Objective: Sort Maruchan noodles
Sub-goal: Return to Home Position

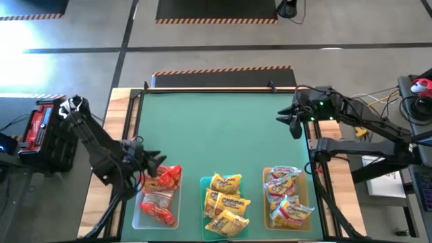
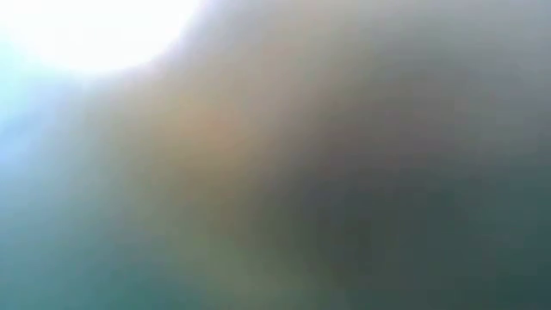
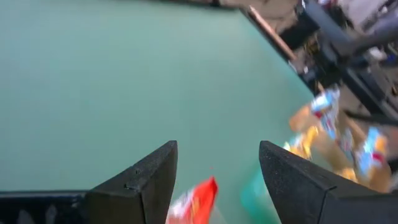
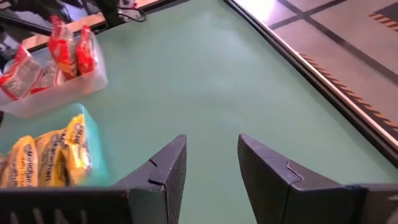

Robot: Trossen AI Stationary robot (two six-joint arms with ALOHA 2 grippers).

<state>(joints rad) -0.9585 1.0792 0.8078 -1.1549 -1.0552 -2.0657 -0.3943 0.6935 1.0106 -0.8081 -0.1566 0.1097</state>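
Red packets (image 1: 162, 194) left, yellow packets (image 1: 226, 202) middle, orange packets (image 1: 287, 197) right; left gripper (image 3: 217, 152) released over red, right gripper (image 4: 212, 142) released far right.

Packet and counter colours
Green counter (image 1: 216, 128); red packets (image 1: 164, 185); yellow packets (image 1: 226, 202) in teal tray (image 4: 99, 158); orange packets (image 1: 287, 202), white-red labels.

From my end the table top (image 1: 223, 135) reads as a smooth matt green mat, with bare pale wood strips (image 1: 123, 115) along the sides. The noodle packets (image 1: 226, 202) are crinkly, shiny plastic. The clear tray (image 4: 65, 99) is see-through plastic, kinda frosted. The teal tray (image 4: 96, 155) is smooth plastic too. The fingers (image 4: 280, 180) on my right gripper (image 4: 211, 140) look like matt black plastic, a bit grainy.
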